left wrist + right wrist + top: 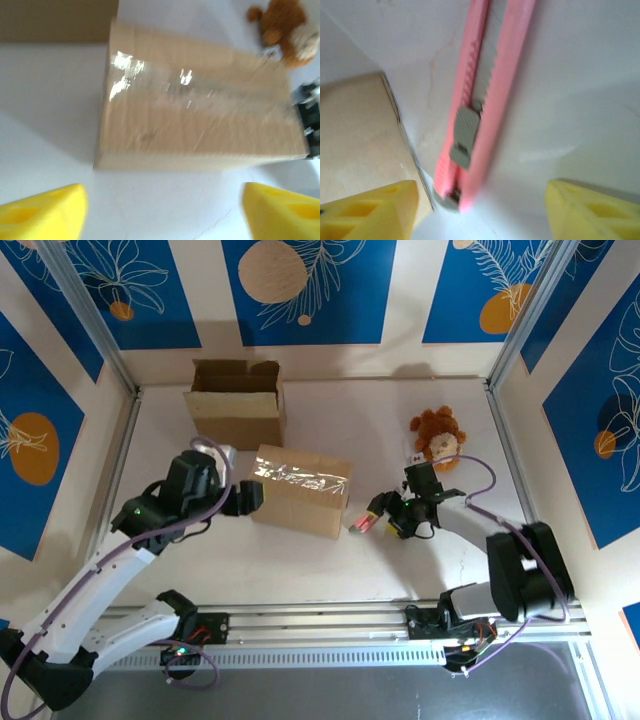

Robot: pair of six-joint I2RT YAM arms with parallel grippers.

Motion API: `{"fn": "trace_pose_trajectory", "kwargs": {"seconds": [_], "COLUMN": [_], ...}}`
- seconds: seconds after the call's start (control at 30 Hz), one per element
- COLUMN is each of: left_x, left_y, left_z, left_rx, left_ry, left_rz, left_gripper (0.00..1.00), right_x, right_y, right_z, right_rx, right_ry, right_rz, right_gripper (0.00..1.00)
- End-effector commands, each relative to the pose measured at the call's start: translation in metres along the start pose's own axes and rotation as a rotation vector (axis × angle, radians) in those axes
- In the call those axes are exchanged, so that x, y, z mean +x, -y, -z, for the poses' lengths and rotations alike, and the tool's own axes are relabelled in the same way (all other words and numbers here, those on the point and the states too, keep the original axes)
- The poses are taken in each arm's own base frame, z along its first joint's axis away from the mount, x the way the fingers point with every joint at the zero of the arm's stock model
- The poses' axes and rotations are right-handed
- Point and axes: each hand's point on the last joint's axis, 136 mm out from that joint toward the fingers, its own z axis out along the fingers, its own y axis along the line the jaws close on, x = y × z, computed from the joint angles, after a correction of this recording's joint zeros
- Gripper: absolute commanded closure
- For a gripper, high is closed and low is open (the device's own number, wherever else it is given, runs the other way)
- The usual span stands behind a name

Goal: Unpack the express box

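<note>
Evidently the left gripper point(248, 498) was set up to steady the parcel: its yellow fingers point(40, 212) stood apart with nothing between them, aimed at the long side of the sealed express box point(300, 490), which lay just ahead of them on the table point(330, 570), glossy tape unbroken along its top. Farther ahead and to that gripper's left sat an open carton point(235, 400), probably kept there to receive things. Ahead of the right gripper point(481, 210), one end of the box was close by, its corner showing at the left of the wrist view. That gripper's jaws were also spread, and the pink utility knife point(485, 100) lay lengthwise in the gap on the tabletop, touching neither finger, so it was not gripped. I judged the knife lined up for a pickup to slit the tape. A brown plush toy point(437, 435) rested farther ahead of that gripper, off to its right, well clear of the work.
</note>
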Motion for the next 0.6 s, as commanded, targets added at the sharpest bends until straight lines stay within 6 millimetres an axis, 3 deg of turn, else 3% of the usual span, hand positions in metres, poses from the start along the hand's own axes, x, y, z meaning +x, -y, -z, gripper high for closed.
{"fn": "trace_pose_trajectory", "kwargs": {"seconds": [0.0, 0.03, 0.1, 0.17, 0.23, 0.37, 0.43, 0.57], "left_x": [0.062, 0.074, 0.089, 0.097, 0.096, 0.081, 0.072, 0.056], "left_y": [-0.022, -0.026, -0.029, -0.031, -0.035, -0.04, -0.046, -0.052], "left_z": [-0.016, -0.023, -0.037, -0.052, -0.066, -0.091, -0.105, -0.132], "left_rx": [-0.048, -0.047, -0.029, -0.017, -0.026, -0.048, -0.087, -0.096], "left_ry": [-0.18, -0.198, -0.21, -0.201, -0.173, -0.097, -0.066, -0.052], "left_rz": [0.115, 0.14, 0.188, 0.228, 0.263, 0.297, 0.316, 0.358], "left_gripper": [0.69, 0.8, 0.93, 0.94, 0.97, 0.97, 0.97, 1.0], "right_x": [-0.003, -0.008, -0.014, -0.018, -0.022, -0.039, -0.05, -0.061], "right_y": [-0.019, -0.035, -0.066, -0.099, -0.132, -0.183, -0.207, -0.233], "right_z": [0.056, 0.076, 0.109, 0.133, 0.145, 0.125, 0.103, 0.055], "right_rx": [0.043, 0.013, -0.061, -0.141, -0.201, -0.25, -0.273, -0.302], "right_ry": [0.086, 0.134, 0.204, 0.234, 0.218, 0.15, 0.118, 0.022], "right_rz": [0.087, 0.146, 0.259, 0.378, 0.474, 0.62, 0.673, 0.674], "right_gripper": [0.12, 0.0, 0.01, 0.01, 0.01, 0.01, 0.01, 0.01]}}
